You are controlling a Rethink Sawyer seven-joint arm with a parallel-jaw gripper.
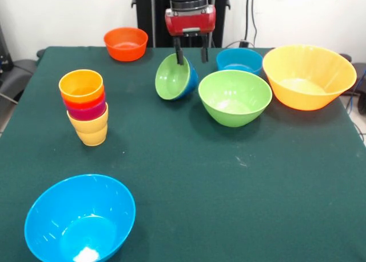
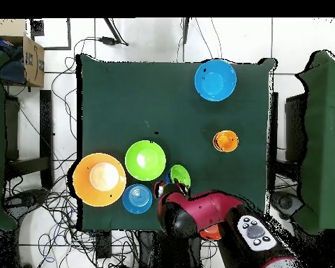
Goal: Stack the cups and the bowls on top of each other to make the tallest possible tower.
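Observation:
My gripper [image 1: 192,57] hangs at the table's far side, over a small green bowl nested in a dark blue one [image 1: 174,77]. The bowl is tipped on its side, mouth towards the front left. One finger is inside its rim, the other behind its wall, but the gripper isn't holding it yet. The same bowl shows in the overhead view [image 2: 179,175]. The tower [image 1: 86,104] is a stack of cups at the left: yellow at the base, then purple, red-orange and orange-yellow. From above it shows as an orange ring [image 2: 225,141].
A large green bowl [image 1: 234,97] sits just right of the tipped bowl. A teal bowl [image 1: 239,60] and a large orange-yellow bowl [image 1: 309,76] stand at the far right. An orange-red bowl [image 1: 126,43] is far left, a big light blue bowl [image 1: 80,219] near left.

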